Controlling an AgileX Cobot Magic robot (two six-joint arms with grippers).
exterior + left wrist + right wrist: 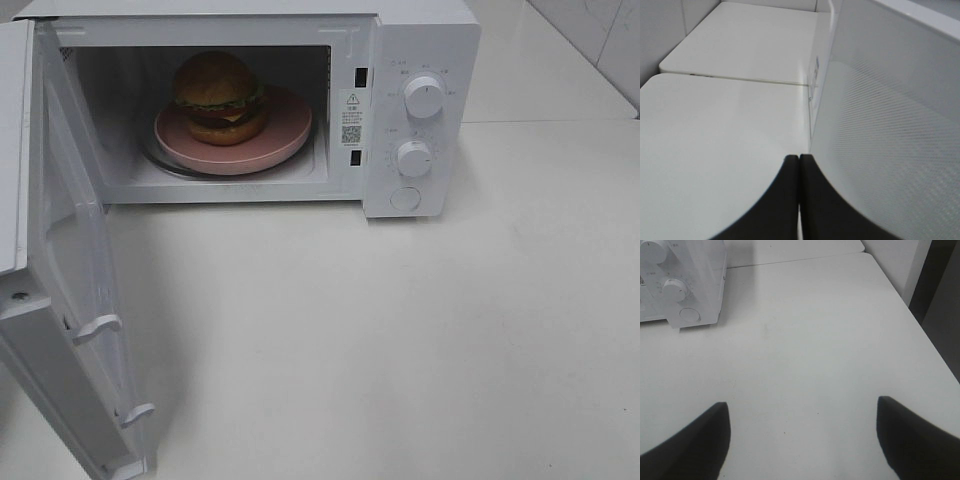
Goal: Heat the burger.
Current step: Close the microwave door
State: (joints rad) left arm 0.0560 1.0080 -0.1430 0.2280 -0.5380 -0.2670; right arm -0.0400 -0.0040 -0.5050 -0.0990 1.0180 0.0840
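Up in the upper left of the high view, the burger (pixel 218 95) sits on a pink plate (pixel 290 135) inside the white microwave (pixel 420 40), a little left of the plate's middle, with the door (pixel 70 270) swung wide open toward the lower left. The left gripper (pixel 798 165) is pinched fully closed on nothing and hovers right beside the door's perforated panel. Which face of it, I can't tell. The right gripper (pixel 802 440) is spread wide and empty over the bare counter (pixel 400 330), well back from the microwave's front corner by the knobs (pixel 413 158). Neither gripper is anywhere near the burger, and it shows in neither wrist view. The risk I see is the door: a closed gripper pushing it could slip off the smooth panel, or slam it hard enough to shove the microwave back or jolt that tall burger over on its plate.
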